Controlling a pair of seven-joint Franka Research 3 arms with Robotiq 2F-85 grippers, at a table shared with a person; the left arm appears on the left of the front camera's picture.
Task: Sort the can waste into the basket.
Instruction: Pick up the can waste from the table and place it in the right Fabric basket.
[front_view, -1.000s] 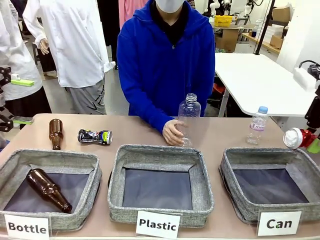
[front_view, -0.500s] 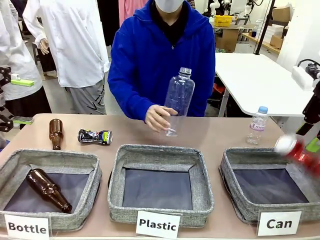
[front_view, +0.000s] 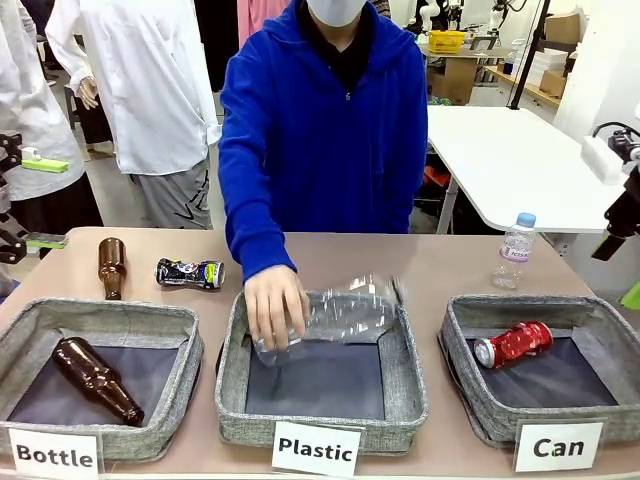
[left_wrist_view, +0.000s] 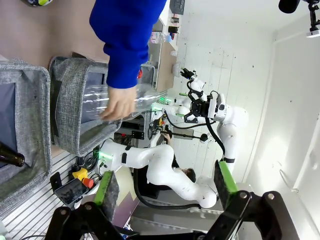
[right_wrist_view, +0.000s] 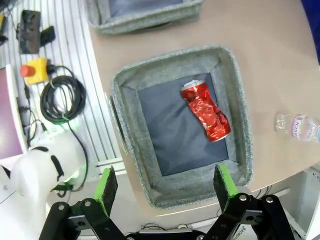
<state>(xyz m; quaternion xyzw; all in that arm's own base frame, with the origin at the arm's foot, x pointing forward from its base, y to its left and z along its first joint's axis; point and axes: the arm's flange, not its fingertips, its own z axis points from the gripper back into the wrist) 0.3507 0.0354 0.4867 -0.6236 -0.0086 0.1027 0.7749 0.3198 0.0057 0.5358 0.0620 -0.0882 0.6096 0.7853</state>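
blurred: clear bottle (front_view: 340, 312), streaked, one end behind person's hand (front_view: 272, 308) | cut off: Can basket (front_view: 455, 345) right wall at edge; Bottle card (front_view: 55, 455) bottom | too small: dark can (front_view: 190, 272) print unreadable

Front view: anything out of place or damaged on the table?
Yes. The dark printed can lies on its side on the table behind the Bottle basket, beside a loose brown bottle, not in the Can basket. The red can in that basket is visibly crumpled.
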